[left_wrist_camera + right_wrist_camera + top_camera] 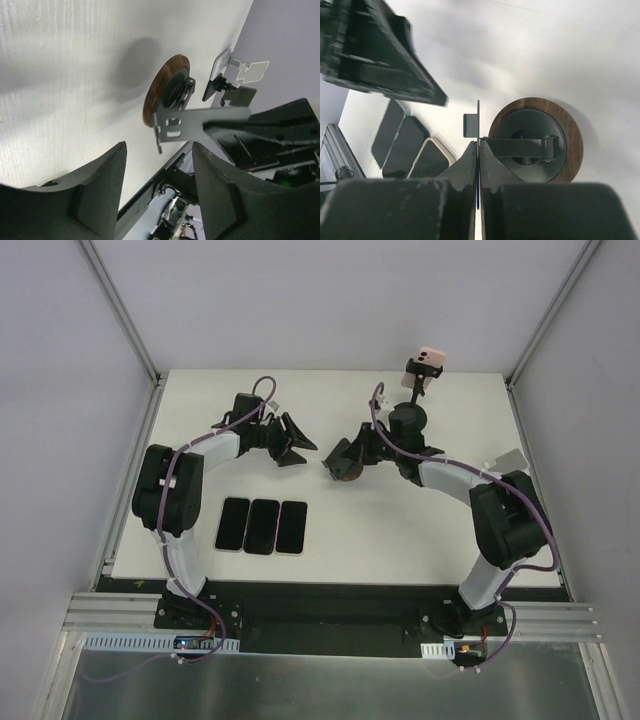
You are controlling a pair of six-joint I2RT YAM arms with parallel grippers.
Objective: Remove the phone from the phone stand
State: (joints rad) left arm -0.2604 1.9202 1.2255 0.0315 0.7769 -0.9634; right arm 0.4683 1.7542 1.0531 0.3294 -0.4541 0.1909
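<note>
**A:** Largest entry?

**B:** White worktop, which lies beneath everything listed.

**A:** Next?

**B:** Three dark phones, lying flat in a row in front of the left arm's base. None is on a stand. They look like pieces set aside where the arms won't knock them.

**A:** The stand?

**B:** Phone stand, with a round wooden base, around mid-worktop. Its grey plate carries no phone that I can see. I cannot tell whether the base sits flat or is tilted.

**A:** So where is the task's phone?

**B:** The only mounted one is a pink phone. It stands upright in a black holder at the far edge, behind the right arm and well away from both claws. I don't judge it the piece to come off.

**A:** Claws?

**B:** The right claw is pinched tight on the plate's thin edge, probably to carry the phone stand. The left claw is spread partway and empty. It faces the stand from just beside it, placed to assist.
</note>
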